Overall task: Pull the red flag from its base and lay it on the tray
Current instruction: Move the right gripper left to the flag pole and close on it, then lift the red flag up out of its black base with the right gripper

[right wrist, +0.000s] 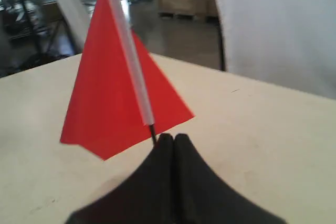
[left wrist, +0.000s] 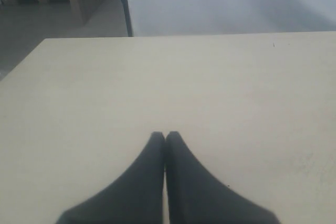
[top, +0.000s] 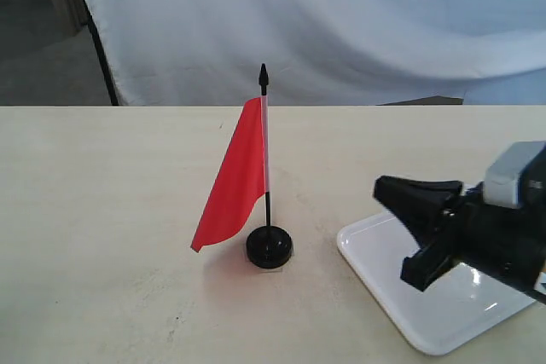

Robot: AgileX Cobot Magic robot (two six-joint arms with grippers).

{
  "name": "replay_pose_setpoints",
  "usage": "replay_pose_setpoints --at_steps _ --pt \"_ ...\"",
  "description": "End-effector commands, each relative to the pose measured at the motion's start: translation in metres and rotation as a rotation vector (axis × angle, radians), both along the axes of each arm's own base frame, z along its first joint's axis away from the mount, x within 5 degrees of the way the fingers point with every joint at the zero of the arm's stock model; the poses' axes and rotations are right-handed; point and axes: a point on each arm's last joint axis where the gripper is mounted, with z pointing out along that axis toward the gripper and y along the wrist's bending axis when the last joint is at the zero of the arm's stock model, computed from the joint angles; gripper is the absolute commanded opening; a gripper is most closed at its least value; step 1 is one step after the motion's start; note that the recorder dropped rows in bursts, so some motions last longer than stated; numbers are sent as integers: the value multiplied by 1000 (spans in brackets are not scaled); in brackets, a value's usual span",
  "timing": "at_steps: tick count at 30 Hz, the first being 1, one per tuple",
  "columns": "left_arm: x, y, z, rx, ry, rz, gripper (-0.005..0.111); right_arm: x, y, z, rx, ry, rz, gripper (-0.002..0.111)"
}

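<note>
The red flag stands upright in the black base at the middle of the table, its cloth hanging to the left of the stick. The white tray lies at the front right. My right gripper hovers over the tray's near-left part, shut and empty, pointing at the flag with a gap between them. In the right wrist view the flag rises just beyond the shut right gripper, whose fingers hide the base. My left gripper is shut on nothing above bare tabletop and is outside the exterior view.
A white cloth backdrop hangs behind the table's far edge. A dark pole stands at the back left. The table's left far corner shows in the left wrist view.
</note>
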Motion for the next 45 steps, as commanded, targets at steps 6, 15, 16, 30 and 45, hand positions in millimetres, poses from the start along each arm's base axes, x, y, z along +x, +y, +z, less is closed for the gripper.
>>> replay_pose_setpoints --at_steps 6,15,16,30,45 --pt "0 0 0 -2 -6 -2 0 54 51 -73 -57 123 364 -1" --pt "0 0 0 -2 -6 -2 0 67 54 -76 -36 137 366 5" --pt "0 0 0 -2 -6 -2 0 68 54 -75 -33 137 357 11" --pt "0 0 0 -2 -6 -2 0 89 84 -73 -157 89 328 60" --pt "0 0 0 -2 -6 -2 0 112 123 -69 -165 80 371 19"
